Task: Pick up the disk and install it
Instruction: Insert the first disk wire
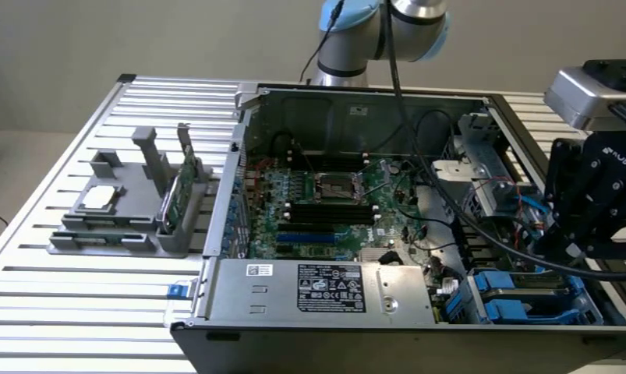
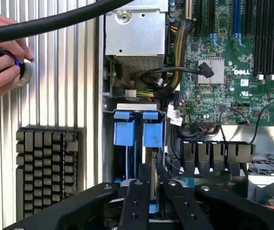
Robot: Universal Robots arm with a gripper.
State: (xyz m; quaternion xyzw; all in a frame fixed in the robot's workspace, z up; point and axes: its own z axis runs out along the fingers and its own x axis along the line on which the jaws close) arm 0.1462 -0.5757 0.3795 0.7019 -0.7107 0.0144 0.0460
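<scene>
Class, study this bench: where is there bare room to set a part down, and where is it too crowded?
Free: the bare table slats between the grey parts holder and the near table edge, beside the computer case; the slats behind that holder. Crowded: inside the case, above all the blue drive bays where the robot's hand hangs among cables.

DELL stands in white on the green motherboard (image 2: 233, 52), ROBOTIQ on the black end effector (image 1: 562, 243).
</scene>
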